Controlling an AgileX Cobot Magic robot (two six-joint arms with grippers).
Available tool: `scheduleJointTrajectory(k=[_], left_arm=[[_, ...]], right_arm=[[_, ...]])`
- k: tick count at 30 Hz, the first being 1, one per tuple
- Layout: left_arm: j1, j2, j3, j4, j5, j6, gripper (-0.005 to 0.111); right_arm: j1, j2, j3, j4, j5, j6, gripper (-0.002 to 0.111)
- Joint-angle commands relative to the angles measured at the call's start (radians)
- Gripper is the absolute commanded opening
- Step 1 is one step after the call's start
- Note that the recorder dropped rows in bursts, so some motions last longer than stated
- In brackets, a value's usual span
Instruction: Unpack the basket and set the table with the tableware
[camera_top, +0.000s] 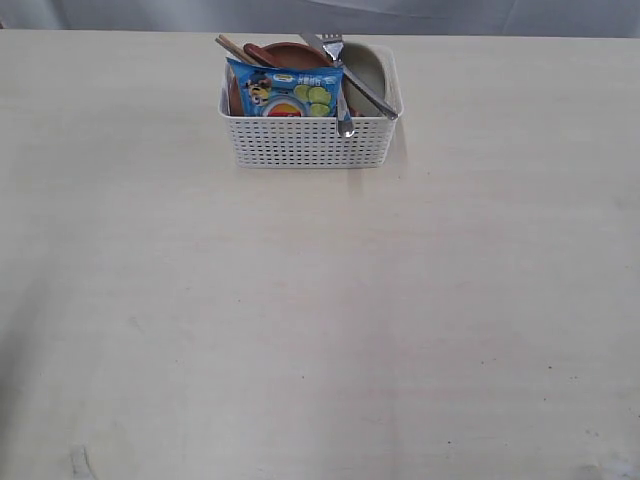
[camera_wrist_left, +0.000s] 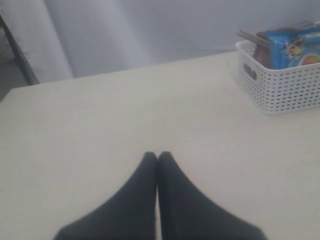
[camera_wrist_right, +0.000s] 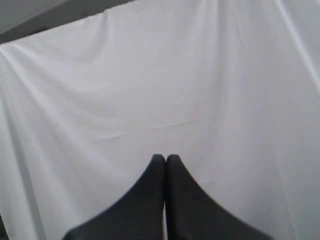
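The white lattice basket stands at the far middle of the beige table. Inside it lean a reddish-brown plate, a cream bowl, a steel knife and fork, chopsticks and a wooden spoon. No steel cup shows. Neither gripper appears in the exterior view. My left gripper is shut and empty above bare table, well short of the basket. My right gripper is shut and empty, facing a white cloth.
A blue chip bag stands upright against the basket's near wall, in front of the plate. A white curtain hangs behind the table's far edge. A dark frame leg stands off the table in the left wrist view.
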Motion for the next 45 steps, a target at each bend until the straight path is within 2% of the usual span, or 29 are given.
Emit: scheduleJointTrajectory(k=[1, 14, 19, 23, 25, 29, 32, 39, 41, 45], left_arm=[[-0.003, -0.003, 0.002, -0.004, -0.008, -0.004, 0.000], [-0.003, -0.003, 0.002, -0.004, -0.008, -0.004, 0.000], [-0.003, -0.003, 0.002, -0.004, -0.008, -0.004, 0.000], [-0.003, -0.003, 0.002, -0.004, -0.008, -0.004, 0.000], [-0.003, -0.003, 0.002, -0.004, -0.008, -0.004, 0.000], [-0.003, -0.003, 0.002, -0.004, -0.008, -0.004, 0.000], [-0.003, -0.003, 0.002, -0.004, -0.008, -0.004, 0.000], [-0.003, -0.003, 0.002, -0.004, -0.008, -0.004, 0.000], [-0.003, -0.003, 0.002, -0.004, -0.008, -0.004, 0.000], [-0.003, -0.003, 0.002, -0.004, -0.008, -0.004, 0.000]], right_arm=[[-0.006, 0.088, -0.079, 0.006, 0.045, -0.029, 0.000], [-0.004, 0.447, -0.376, 0.008, 0.068, 0.005, 0.000], [0.020, 0.695, -0.550, 0.009, 0.407, 0.005, 0.000], [0.094, 0.925, -0.698, 0.015, 0.569, -0.072, 0.000], [0.134, 1.035, -0.782, 0.042, 0.650, -0.105, 0.005], [0.183, 1.264, -0.983, 0.122, 0.804, -0.215, 0.034], [0.193, 1.413, -1.122, 0.207, 0.967, -0.359, 0.048], [0.193, 1.740, -1.406, 0.392, 1.272, -0.582, 0.043], [0.201, 1.818, -1.461, 0.431, 1.297, -0.641, 0.043], [0.238, 1.923, -1.517, 0.387, 1.241, -0.710, 0.043]])
